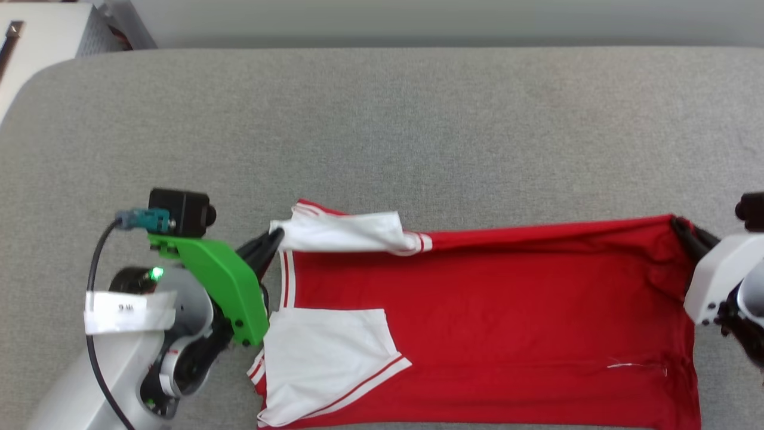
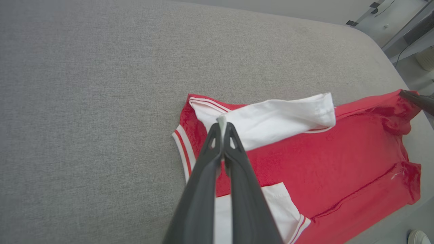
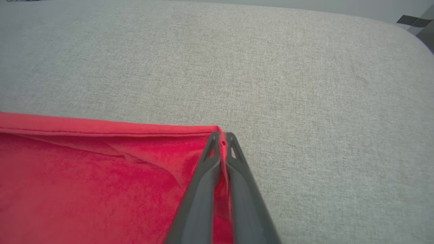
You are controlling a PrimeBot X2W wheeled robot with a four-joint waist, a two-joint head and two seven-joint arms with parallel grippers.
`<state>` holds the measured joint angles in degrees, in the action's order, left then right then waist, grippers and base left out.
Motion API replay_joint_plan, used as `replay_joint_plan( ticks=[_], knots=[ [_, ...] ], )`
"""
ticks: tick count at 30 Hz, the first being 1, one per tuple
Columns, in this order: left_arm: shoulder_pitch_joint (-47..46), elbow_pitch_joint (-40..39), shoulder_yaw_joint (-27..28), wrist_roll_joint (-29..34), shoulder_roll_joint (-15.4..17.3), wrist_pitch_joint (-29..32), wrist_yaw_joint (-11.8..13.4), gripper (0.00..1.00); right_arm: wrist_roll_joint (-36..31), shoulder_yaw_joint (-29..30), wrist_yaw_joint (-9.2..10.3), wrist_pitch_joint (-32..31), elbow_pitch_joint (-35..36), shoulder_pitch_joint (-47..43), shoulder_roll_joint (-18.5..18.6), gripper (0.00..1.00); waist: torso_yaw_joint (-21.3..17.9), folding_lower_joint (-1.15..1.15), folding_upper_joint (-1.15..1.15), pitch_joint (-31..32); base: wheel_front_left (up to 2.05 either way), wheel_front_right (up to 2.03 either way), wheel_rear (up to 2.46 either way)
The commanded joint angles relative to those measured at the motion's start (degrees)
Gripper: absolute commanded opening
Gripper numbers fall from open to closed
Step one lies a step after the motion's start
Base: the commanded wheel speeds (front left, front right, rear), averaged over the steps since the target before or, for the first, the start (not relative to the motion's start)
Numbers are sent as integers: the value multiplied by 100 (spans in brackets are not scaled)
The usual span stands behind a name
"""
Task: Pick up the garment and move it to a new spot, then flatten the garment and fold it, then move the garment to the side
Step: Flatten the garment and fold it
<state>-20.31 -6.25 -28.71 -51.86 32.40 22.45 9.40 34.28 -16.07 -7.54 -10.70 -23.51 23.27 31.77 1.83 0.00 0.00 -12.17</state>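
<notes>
Left claw [image 1: 277,235], right claw [image 1: 678,221] tight on garment [image 1: 507,298] over grey fabric surface [image 1: 382,131]

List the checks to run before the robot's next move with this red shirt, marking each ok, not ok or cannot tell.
1. Left gripper shut on the garment's far white sleeve: ok.
2. Right gripper shut on the red hem corner: ok.
3. Far edge straight between the grippers: ok.
4. Garment flat: not ok, far sleeve folded over, creases near the right gripper.
5. Near edge on the grey surface: cannot tell, cut off in the head view.
</notes>
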Motion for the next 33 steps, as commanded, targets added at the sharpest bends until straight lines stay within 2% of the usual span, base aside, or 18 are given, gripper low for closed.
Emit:
replay_joint_plan(
  ticks=[1,14,27,33],
  knots=[
    [197,-25,37,-45,9,-46,43,0,63,-21,5,85,63,-150,-22,0,54,0,0,244,0,0,0],
    [1394,-63,12,-354,44,-235,257,0,276,162,5,448,533,-1328,20,0,82,0,0,451,0,0,0],
    [1794,510,-123,-588,-57,-264,80,0,630,-74,5,-4,1218,-2045,459,0,-26,0,0,382,0,0,0],
    [1718,731,-173,-612,-131,-271,-28,0,511,-360,5,-156,1366,-2119,744,0,-39,0,0,284,0,0,0]
  ],
)
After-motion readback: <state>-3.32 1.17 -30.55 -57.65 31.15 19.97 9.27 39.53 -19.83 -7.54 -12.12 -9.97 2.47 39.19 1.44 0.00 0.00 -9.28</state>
